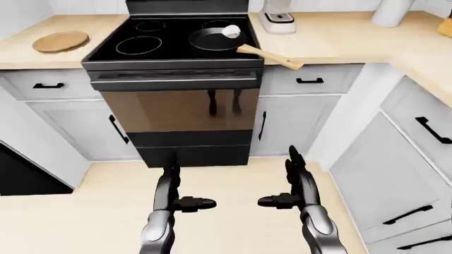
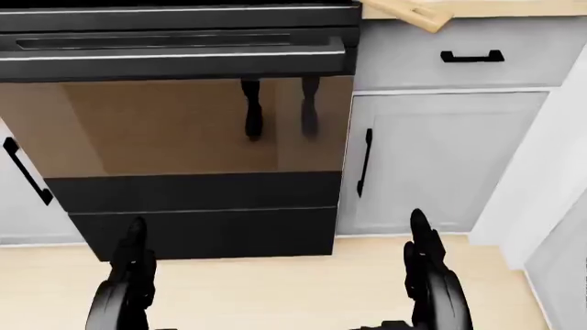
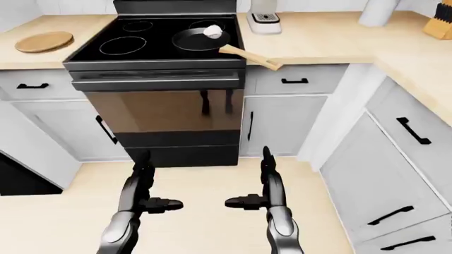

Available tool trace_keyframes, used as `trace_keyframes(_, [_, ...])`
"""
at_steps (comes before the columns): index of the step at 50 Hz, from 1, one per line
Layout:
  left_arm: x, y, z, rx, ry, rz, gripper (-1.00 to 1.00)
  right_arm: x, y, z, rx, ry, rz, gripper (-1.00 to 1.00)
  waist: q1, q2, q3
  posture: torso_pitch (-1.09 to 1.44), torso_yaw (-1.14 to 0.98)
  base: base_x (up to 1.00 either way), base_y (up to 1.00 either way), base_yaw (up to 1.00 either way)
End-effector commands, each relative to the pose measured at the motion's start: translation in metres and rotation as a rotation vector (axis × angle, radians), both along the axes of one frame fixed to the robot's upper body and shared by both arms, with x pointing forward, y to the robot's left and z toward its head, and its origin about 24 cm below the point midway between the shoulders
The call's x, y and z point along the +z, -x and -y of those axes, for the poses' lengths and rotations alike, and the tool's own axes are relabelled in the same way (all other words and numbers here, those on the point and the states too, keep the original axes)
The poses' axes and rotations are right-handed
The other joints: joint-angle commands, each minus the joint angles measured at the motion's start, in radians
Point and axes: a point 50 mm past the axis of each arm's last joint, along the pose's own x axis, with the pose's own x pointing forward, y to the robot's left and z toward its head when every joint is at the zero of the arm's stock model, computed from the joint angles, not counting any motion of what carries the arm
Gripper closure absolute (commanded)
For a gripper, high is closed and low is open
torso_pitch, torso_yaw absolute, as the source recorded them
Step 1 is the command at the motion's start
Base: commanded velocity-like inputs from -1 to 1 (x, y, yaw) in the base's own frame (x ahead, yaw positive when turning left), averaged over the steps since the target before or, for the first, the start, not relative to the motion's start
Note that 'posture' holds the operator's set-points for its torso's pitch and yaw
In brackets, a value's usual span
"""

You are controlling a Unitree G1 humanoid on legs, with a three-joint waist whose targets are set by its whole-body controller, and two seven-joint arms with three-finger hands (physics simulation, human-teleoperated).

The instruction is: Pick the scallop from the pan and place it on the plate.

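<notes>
A black pan (image 1: 214,39) with a wooden handle (image 1: 271,56) sits on the black stove (image 1: 173,37) at the top of the left-eye view. The white scallop (image 1: 231,31) lies at the pan's far right rim. A brown wooden plate (image 1: 61,41) rests on the counter left of the stove. My left hand (image 1: 173,197) and right hand (image 1: 297,193) hang low over the floor, well below the oven door, both with fingers spread and holding nothing.
A white appliance (image 1: 277,21) stands on the counter right of the stove. The counter (image 1: 417,58) wraps round on the right above grey drawers (image 1: 396,159). A white cylinder (image 1: 392,11) and a knife block (image 1: 445,25) stand at the top right.
</notes>
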Motion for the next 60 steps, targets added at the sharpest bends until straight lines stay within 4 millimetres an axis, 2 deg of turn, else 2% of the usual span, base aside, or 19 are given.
trace_keyframes(1, [0.0332,-0.0092,0.0002,-0.004,-0.001,0.173,-1.0,0.0334,-0.0083,-0.0012,0.01,0.01,0.175,-1.0,-0.002,-0.008,-0.001,0.0,0.0,0.0,0.0,0.0])
trace_keyframes(3, [0.0327,-0.0092,0.0003,-0.004,-0.002,0.172,-1.0,0.0329,-0.0089,-0.0011,0.009,0.015,0.175,-1.0,0.007,-0.001,-0.062,0.0,0.0,0.0,0.0,0.0])
trace_keyframes(4, [0.0328,-0.009,0.0003,-0.004,-0.001,0.172,-1.0,0.0328,-0.0092,-0.0011,0.008,0.017,0.175,-1.0,0.007,-0.001,-0.052,0.0,0.0,0.0,0.0,0.0])
trace_keyframes(5, [0.0329,-0.009,0.0001,-0.004,-0.001,0.172,-1.0,0.0326,-0.0094,-0.0013,0.009,0.019,0.175,-1.0,0.006,-0.006,-0.016,0.0,0.0,0.0,0.0,0.0])
trace_keyframes(7, [0.0326,-0.0092,-0.0002,-0.002,-0.001,0.172,-1.0,0.0321,-0.0096,-0.0013,0.01,0.023,0.174,-1.0,0.007,-0.007,-0.069,0.0,0.0,0.0,0.0,0.0])
trace_keyframes(8, [0.0326,-0.0091,-0.0001,-0.002,-0.001,0.172,-1.0,0.0319,-0.0097,-0.0012,0.01,0.024,0.173,-1.0,0.007,-0.007,-0.075,0.0,0.0,0.0,0.0,0.0])
trace_keyframes(29, [0.0363,-0.0079,-0.0007,-0.001,0.004,0.177,-1.0,0.0305,-0.0082,-0.0018,0.009,0.031,0.163,-1.0,0.007,-0.003,-0.091,0.0,0.0,0.0,0.0,0.0])
trace_keyframes(30, [0.0363,-0.0076,-0.0008,-0.001,0.004,0.177,-1.0,0.0306,-0.0078,-0.002,0.009,0.032,0.162,-1.0,0.006,0.003,-0.105,0.0,0.0,0.0,0.16,0.0])
trace_keyframes(32, [0.0383,-0.0075,-0.0009,0.0,0.005,0.181,-1.0,0.0315,-0.0082,-0.0024,0.013,0.033,0.164,-1.0,0.003,-0.001,-0.079,0.0,0.0,0.0,0.24,0.0])
trace_keyframes(34, [0.0348,-0.0095,-0.0008,0.002,0.002,0.176,-1.0,0.0291,-0.0097,-0.0019,0.011,0.032,0.16,-1.0,-0.004,-0.029,-0.066,0.0,0.0,0.0,0.47,0.0])
trace_keyframes(37, [0.0366,-0.0084,-0.0009,0.002,0.004,0.179,-1.0,0.0302,-0.0085,-0.0025,0.013,0.033,0.161,-1.0,-0.006,-0.036,-0.077,0.0,0.0,0.0,0.5,0.0])
trace_keyframes(42, [0.036,-0.0089,-0.0006,0.001,0.003,0.177,-1.0,0.0289,-0.0092,-0.0024,0.013,0.034,0.159,-1.0,-0.013,0.023,-0.053,0.0,0.0,0.0,0.53,0.0])
trace_keyframes(44, [0.0364,-0.0086,-0.0005,0.001,0.003,0.178,-1.0,0.0292,-0.009,-0.0025,0.014,0.033,0.159,-1.0,-0.01,0.061,-0.063,0.0,0.0,0.0,0.72,0.0])
trace_keyframes(45, [0.0364,-0.0086,-0.0005,0.001,0.003,0.178,-1.0,0.031,-0.0086,-0.0032,0.02,0.028,0.172,-1.0,-0.007,0.101,-0.082,0.0,0.0,0.0,0.35,0.0])
trace_keyframes(46, [0.0362,-0.0087,-0.0005,0.001,0.004,0.178,-1.0,0.032,-0.0085,-0.0028,0.017,0.028,0.174,-1.0,0.0,0.084,-0.057,0.0,0.0,0.0,0.0,0.0])
trace_keyframes(47, [0.0358,-0.009,-0.0004,0.0,0.003,0.177,-1.0,0.0316,-0.0088,-0.0024,0.016,0.025,0.175,-1.0,-0.004,0.096,-0.063,0.0,0.0,0.0,0.0,0.0])
trace_keyframes(49, [0.036,-0.0089,-0.0001,-0.001,0.003,0.178,-1.0,0.0315,-0.0091,-0.0028,0.017,0.024,0.177,-1.0,-0.002,0.099,-0.07,0.0,0.0,0.0,0.0,0.0])
trace_keyframes(54, [0.0362,-0.0085,-0.0001,-0.001,0.003,0.178,-1.0,0.032,-0.0086,-0.0032,0.022,0.028,0.18,-1.0,0.0,0.062,-0.071,0.0,0.0,0.0,0.0,0.0])
trace_keyframes(60, [0.0355,-0.009,-0.0003,0.001,0.003,0.178,-1.0,0.0318,-0.0088,-0.0033,0.025,0.028,0.181,-1.0,0.014,0.045,-0.078,0.0,0.0,0.0,0.0,0.0])
